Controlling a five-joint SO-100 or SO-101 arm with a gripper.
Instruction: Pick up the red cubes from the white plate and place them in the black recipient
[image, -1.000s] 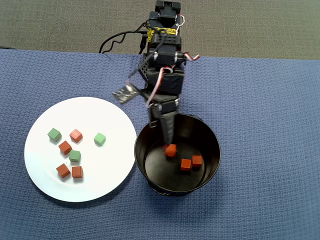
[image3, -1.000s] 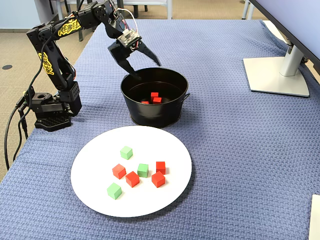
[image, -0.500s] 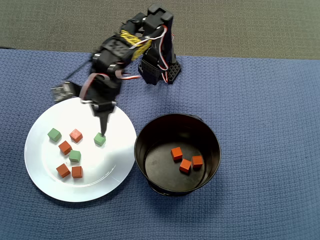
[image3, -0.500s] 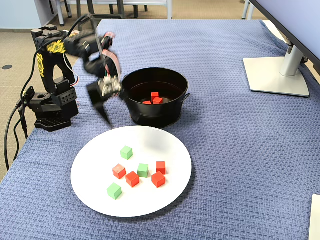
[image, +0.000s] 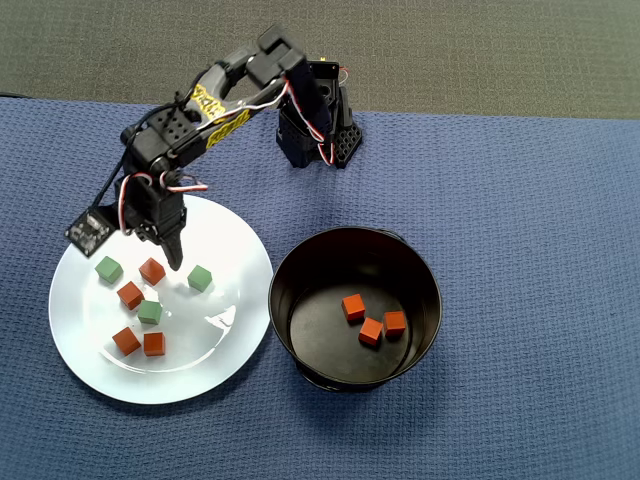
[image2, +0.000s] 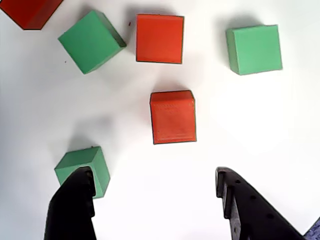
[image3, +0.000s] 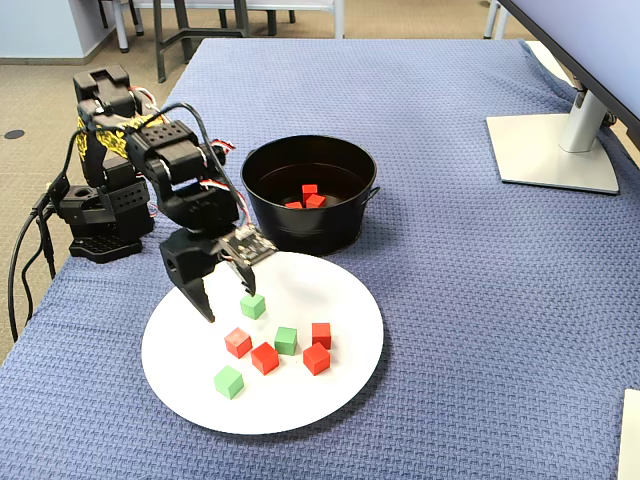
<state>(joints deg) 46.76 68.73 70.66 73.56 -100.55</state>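
My gripper (image2: 154, 175) is open and empty, hanging low over the white plate (image: 228, 338). In the wrist view a red cube (image2: 173, 117) lies just ahead of the jaw gap. A green cube (image2: 82, 167) sits partly hidden behind the left finger. Several red cubes, such as this red cube (image: 152, 270), and three green cubes are scattered on the plate (image3: 330, 290). In the fixed view the gripper (image3: 228, 295) hovers beside the green cube (image3: 253, 306). The black recipient (image: 300, 262) holds three red cubes, one red cube (image: 353, 307) nearest the arm.
The arm's base (image3: 100, 220) stands at the left edge of the blue cloth (image3: 470, 300), with cables trailing off the table. A monitor stand (image3: 555, 150) sits at the far right. The bowl (image3: 310, 230) stands close behind the plate.
The arm swung from above the black bowl over to the white plate and came down low. A third red cube now lies in the bowl. The gripper stays open.
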